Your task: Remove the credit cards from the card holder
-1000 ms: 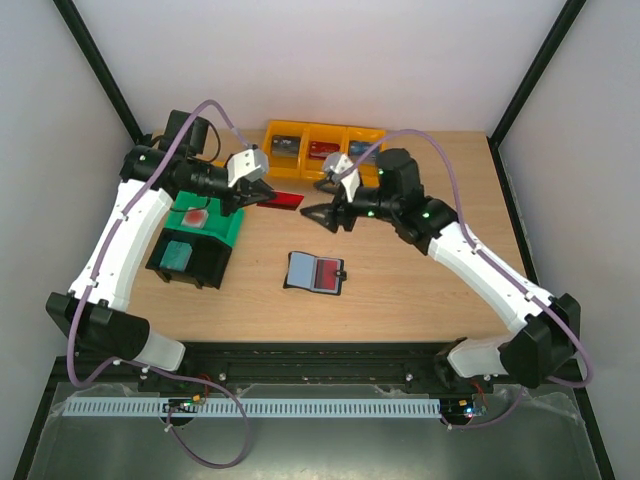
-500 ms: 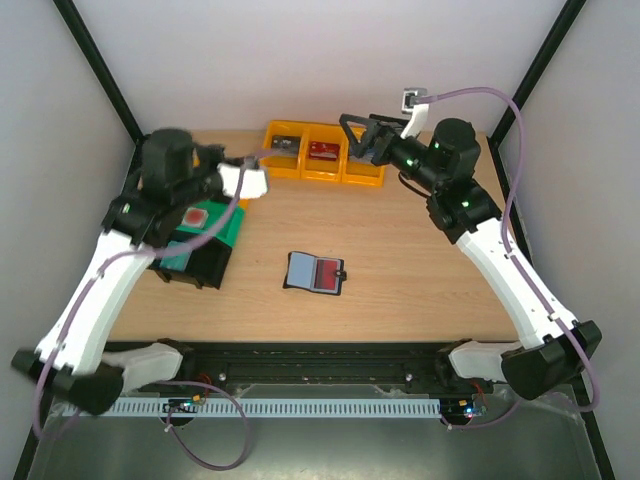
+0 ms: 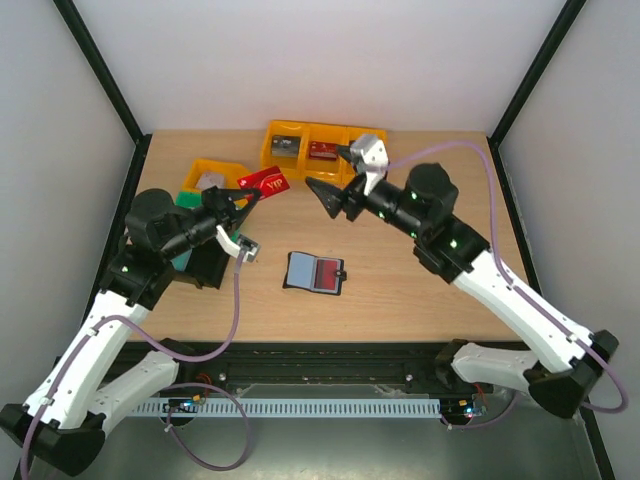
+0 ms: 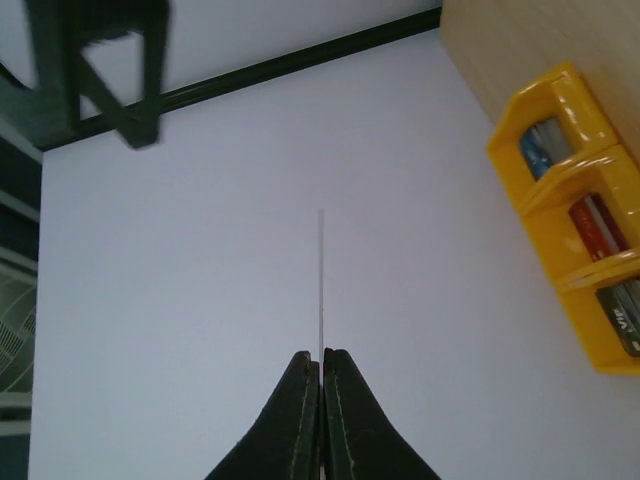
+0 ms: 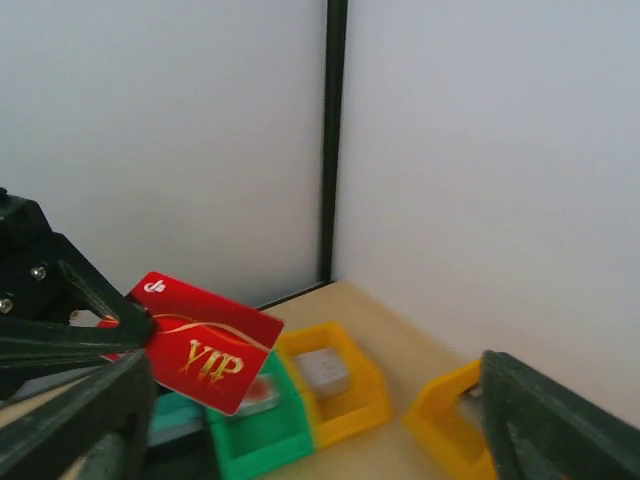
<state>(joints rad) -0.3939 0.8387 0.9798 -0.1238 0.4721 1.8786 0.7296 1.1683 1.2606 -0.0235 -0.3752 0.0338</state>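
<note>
The left gripper [image 3: 243,197] is pinched shut on 1 edge of a red VIP card [image 3: 263,182], held aloft as if offered to the wide-open, empty right gripper [image 3: 325,195], while the card holder [image 3: 315,272] lies open mid-table.

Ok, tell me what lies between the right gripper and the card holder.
Nothing. In the top view, only bare wooden tabletop shows between the open right gripper and the card holder, which lies opened flat.
</note>
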